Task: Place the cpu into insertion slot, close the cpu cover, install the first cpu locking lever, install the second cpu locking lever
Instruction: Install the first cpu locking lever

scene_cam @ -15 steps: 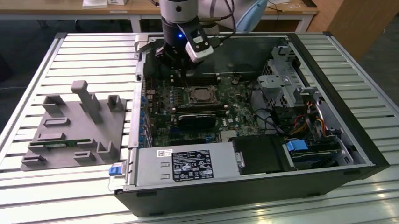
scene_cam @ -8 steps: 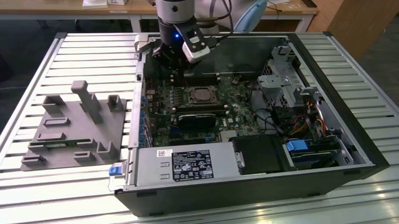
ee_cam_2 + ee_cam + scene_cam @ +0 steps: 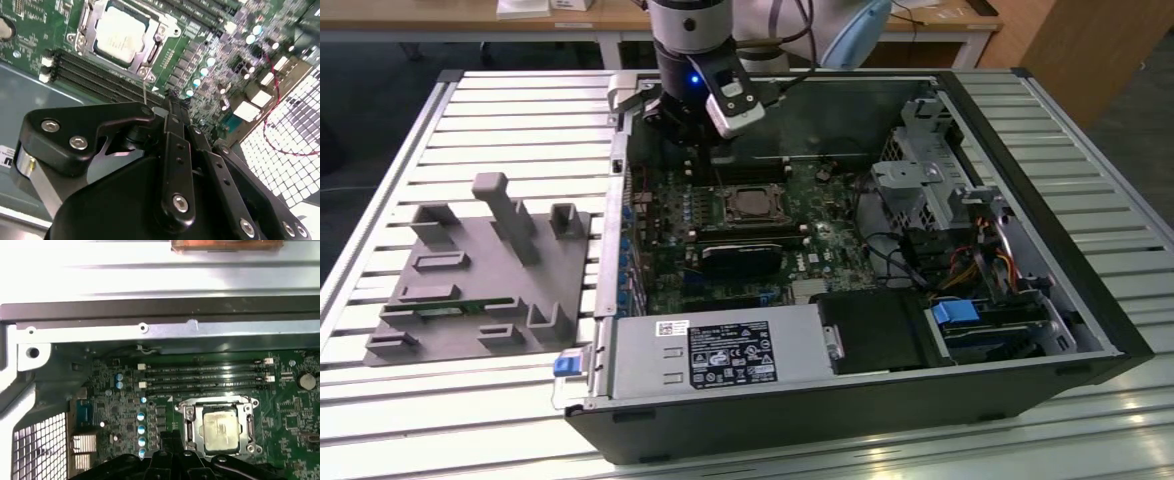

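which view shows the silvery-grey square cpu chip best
The first wrist view: the silvery-grey square cpu chip sits whole, nearly face-on. The second wrist view shows the chip at a slant; the exterior view, from far off.

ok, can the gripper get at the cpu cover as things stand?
Probably yes. The gripper hangs just beside the cpu cover, the case is open on this side, and nothing stands between them.

The case lies open on the table, with a fixture beside it on the exterior view's left. Inside, on the board, the cpu sits within the cover, which seems to lie flat over it. Memory slots run just beside. The end effector hangs over the board near the cover.
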Controlling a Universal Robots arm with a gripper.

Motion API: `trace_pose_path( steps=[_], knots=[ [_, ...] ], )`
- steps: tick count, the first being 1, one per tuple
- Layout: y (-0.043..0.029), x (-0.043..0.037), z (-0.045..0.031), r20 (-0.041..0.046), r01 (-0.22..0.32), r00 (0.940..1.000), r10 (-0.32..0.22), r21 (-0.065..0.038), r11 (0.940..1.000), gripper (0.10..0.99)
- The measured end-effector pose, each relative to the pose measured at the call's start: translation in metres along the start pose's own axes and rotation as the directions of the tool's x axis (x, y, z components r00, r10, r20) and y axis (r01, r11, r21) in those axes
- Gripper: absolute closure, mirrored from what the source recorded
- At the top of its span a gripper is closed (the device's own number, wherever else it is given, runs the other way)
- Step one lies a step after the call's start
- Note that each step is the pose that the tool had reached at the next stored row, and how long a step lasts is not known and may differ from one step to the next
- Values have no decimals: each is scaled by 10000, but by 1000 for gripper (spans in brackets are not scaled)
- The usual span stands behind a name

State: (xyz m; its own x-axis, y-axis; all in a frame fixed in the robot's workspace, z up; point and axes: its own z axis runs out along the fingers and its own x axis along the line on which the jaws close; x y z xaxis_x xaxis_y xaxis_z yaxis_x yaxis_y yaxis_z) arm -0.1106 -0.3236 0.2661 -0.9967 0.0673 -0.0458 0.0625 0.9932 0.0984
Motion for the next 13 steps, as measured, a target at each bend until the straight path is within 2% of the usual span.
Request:
trace_pose_path(
  steps=[2,7,13],
  knots=[
    [-2,5,9,-10,-7,10000,6,-139,9999,980],
    [-6,21,23,-43,-34,10000,31,-656,9978,980],
    [-10,41,37,-91,-77,9999,65,-1377,9904,980]
  ],
)
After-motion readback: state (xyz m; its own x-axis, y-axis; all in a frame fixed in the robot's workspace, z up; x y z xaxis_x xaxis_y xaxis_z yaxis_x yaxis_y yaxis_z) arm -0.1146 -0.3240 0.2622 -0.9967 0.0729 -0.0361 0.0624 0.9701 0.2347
